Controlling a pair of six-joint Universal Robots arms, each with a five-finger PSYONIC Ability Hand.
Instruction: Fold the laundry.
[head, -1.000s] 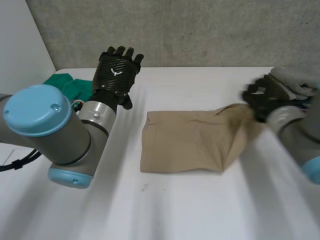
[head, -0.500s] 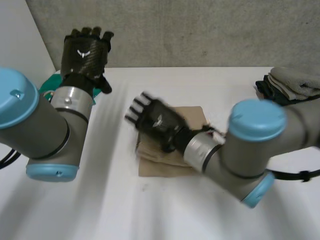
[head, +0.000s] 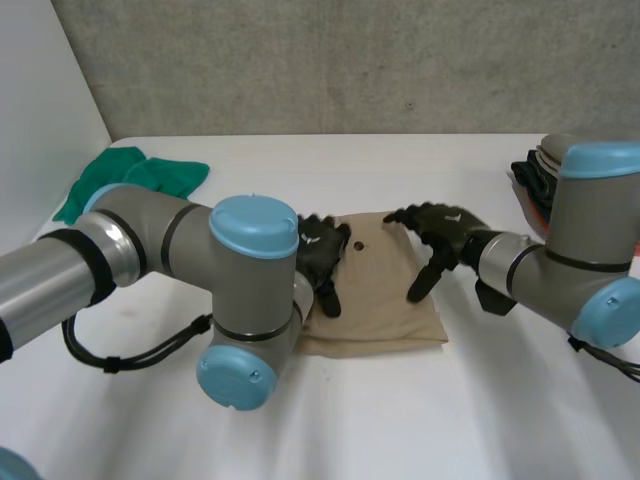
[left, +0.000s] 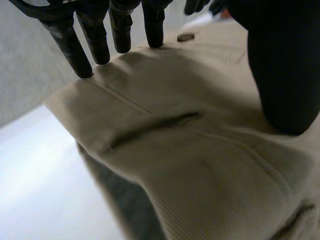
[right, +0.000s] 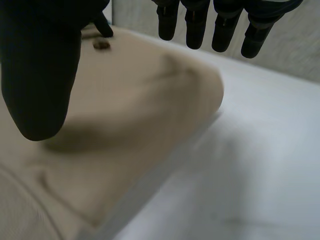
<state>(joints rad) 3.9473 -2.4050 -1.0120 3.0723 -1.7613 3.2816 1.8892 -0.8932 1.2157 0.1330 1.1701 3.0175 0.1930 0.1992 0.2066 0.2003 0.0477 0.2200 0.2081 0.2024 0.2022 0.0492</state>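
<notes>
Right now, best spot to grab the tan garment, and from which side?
Probably the right edge of the tan garment, near its front corner, approached from the right by the right hand. That folded edge looks thick and rounded, with shadow beneath it, so it should be easy to pinch. The left hand is open just above the left half.

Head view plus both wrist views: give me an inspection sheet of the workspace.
Surface: white table.
Job's things: tan cloth folded mid-table; green cloth crumpled at the far left; folded stack at the right edge.
Clutter: nothing seen.
Hands: left hand open, fingers just above the tan cloth's left part; right hand open over its right part.
Cables: nothing seen on the cloth.
Surroundings: grey wall behind the table.
</notes>
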